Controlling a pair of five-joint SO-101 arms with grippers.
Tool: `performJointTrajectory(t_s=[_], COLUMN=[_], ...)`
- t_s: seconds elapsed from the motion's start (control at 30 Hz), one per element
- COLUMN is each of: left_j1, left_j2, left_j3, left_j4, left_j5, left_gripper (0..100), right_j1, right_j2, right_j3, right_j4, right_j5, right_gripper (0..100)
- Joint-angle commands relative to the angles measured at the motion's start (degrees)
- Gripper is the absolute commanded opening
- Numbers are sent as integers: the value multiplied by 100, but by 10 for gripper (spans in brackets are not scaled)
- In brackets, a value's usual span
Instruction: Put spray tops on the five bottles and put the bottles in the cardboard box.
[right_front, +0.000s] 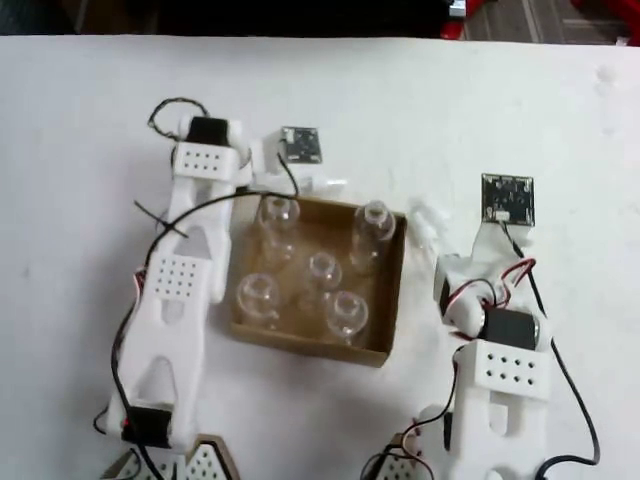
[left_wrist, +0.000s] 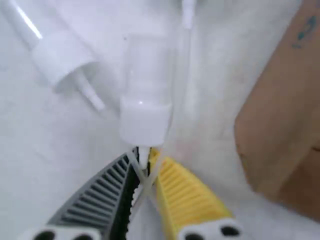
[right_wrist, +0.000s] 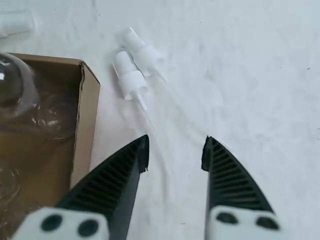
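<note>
Quick status from us. The left hand (left_wrist: 143, 162) has its grey and yellow fingers pinched together on the thin dip tube of a spray top (left_wrist: 145, 100), just below the white collar. The top sticks out straight ahead of the fingertips. We can't tell whether it's resting on the white surface (left_wrist: 225, 50) or lifted a bit off it. Another spray top (left_wrist: 62, 57) lies loose just beside the held one. On the held top's other side, a corner of the cardboard box (left_wrist: 280, 135) is close by.

From the high view we see the box in the middle of the surface, between the two arms. The five bottles (right_front: 322, 270) stand inside it, clear, with open necks. Two are along the far wall, one is in the middle, and two are nearer the front wall.

The right hand (right_wrist: 175, 150) has its black fingers spread well apart, over the bare surface just outside the box wall. A pair of spray tops (right_wrist: 129, 77) lies ahead of its fingertips, the two side by side and about touching. They are near the hand but clearly apart from it. Their thin tubes point back toward the fingers. They sit just off the box's corner, outside it.
</note>
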Motion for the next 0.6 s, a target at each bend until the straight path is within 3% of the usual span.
performJointTrajectory(t_s=[0.0,0.33,0.43,0.57], left_j1=[-462,-1165,-1235,-1218], left_j2=[-505,-1305,-2237,-4048], left_j3=[-229,360,1662,4378], left_j4=[413,457,457,422], left_j5=[-369,-510,-536,-1099], left_gripper=[21,21,21,20], right_j1=[-4,-347,-374,-374], right_j2=[-75,-66,-101,-66], right_j3=[-26,-9,97,185], right_j4=[-119,-119,-224,-426], right_j5=[-26,0,9,9], right_gripper=[152,152,152,152])
